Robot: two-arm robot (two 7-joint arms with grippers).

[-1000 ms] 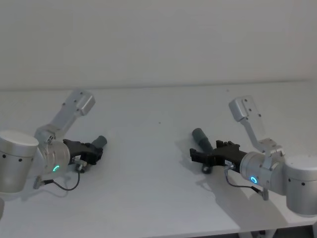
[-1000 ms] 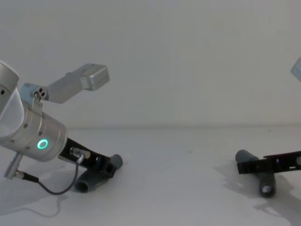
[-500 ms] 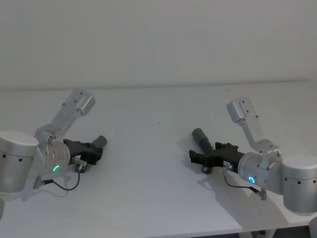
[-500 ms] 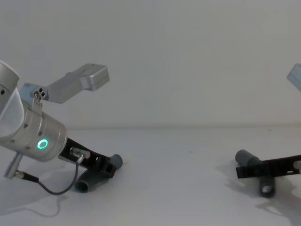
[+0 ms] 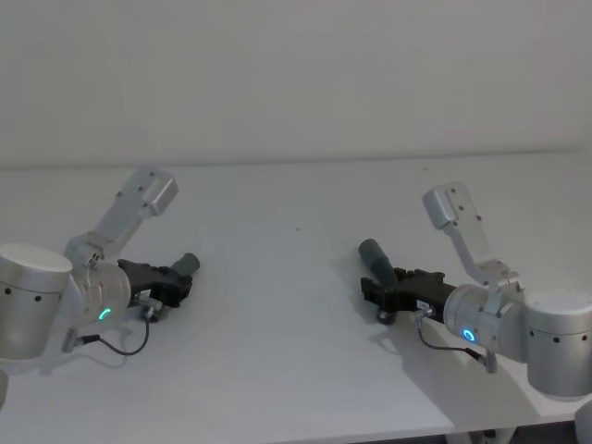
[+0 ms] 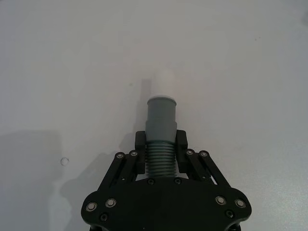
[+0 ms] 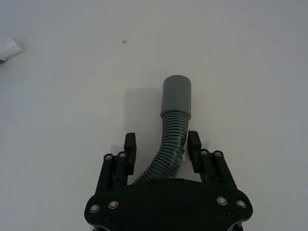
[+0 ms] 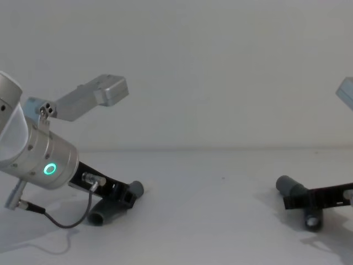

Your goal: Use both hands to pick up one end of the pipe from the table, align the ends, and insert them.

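The left claw [image 6: 161,140] was clamped on the left hose [image 6: 161,115], its white tip [image 6: 163,82] jutting ahead. The right claw [image 7: 161,142] straddled the right hose [image 7: 176,101] on the table [image 5: 277,351], jaws apart and cuff ahead. It probably needed to close squarely on the ribs behind the cuff before lifting. Over the last second the right claw had sunk lower, while the left had not moved.

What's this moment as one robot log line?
left gripper: shut on white-tipped piece | right gripper: open, astride wide-cuffed piece | pieces: apart, unjoined

A bare white wall [image 5: 296,74] stands behind, evenly lit.
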